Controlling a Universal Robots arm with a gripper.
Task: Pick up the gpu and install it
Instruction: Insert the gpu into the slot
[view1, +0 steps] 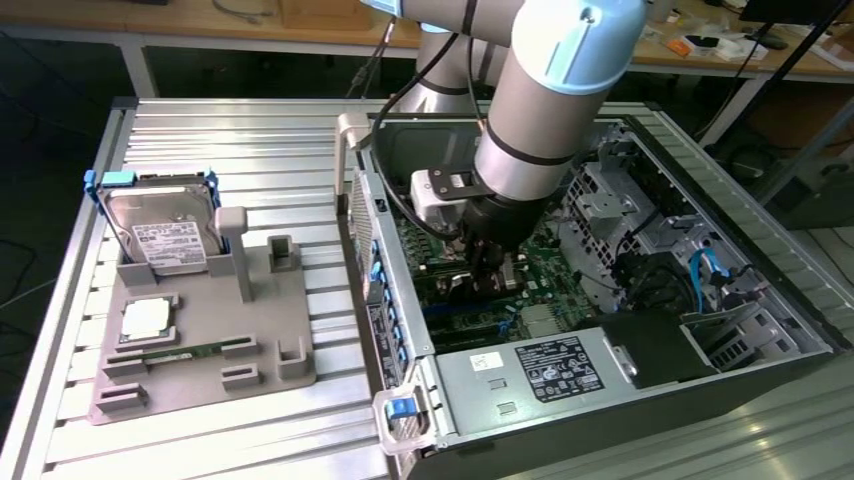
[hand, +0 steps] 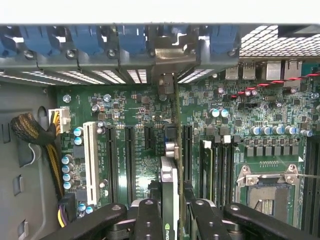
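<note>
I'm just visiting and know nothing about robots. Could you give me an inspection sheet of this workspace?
Surface: ribbed metal table, carrying a grey holder tray and an open computer case.
Job's things: gpu edge-on over the motherboard slots.
Clutter: hard drive, processor chip, memory stick in the tray.
Grippers: gripper shut on the gpu, inside the case.
Cables: yellow and black wire bundle in the case; blue cable.
Surroundings: wooden bench behind.

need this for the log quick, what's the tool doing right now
tool: closed, holding the gpu edge-on over the motherboard
</note>
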